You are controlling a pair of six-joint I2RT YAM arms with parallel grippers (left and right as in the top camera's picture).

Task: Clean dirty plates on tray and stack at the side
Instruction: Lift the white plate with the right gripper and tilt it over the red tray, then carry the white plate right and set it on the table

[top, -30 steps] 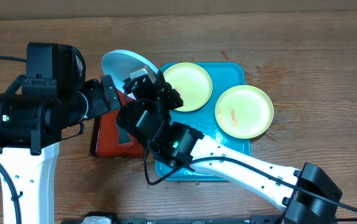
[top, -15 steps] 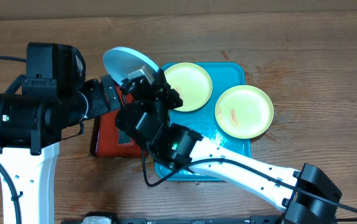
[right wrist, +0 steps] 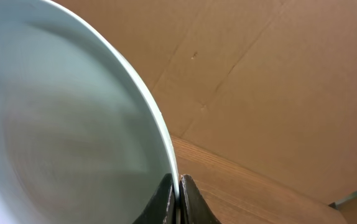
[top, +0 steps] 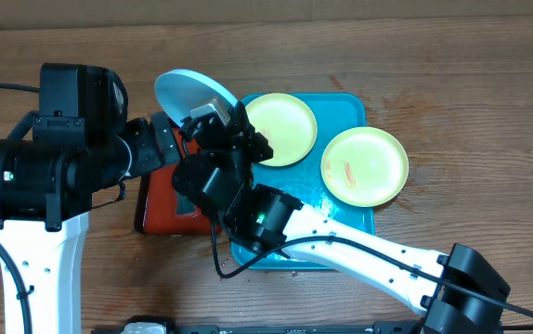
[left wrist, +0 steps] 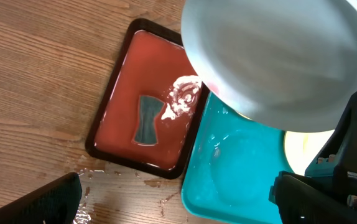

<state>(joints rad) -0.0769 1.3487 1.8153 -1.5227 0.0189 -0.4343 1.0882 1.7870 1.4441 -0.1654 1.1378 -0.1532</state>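
The right hand (right wrist: 177, 191) pinches the pale blue plate (top: 188, 91) by its rim, tilted beside the wide-open left hand (left wrist: 175, 186), over the bench (top: 452, 65).

The blue-white plate (top: 190, 95) has barely moved.

Right arm (top: 359, 246) sprawls over the turquoise tray (top: 350, 104), covering its left half; the lifted blue-white plate (top: 190, 93) hangs above the far-left corner, and the left arm (top: 62, 172) crowds the red tray (top: 160, 199). Bare wood tabletop (top: 475, 130) right of the tray, wide open for an approach.
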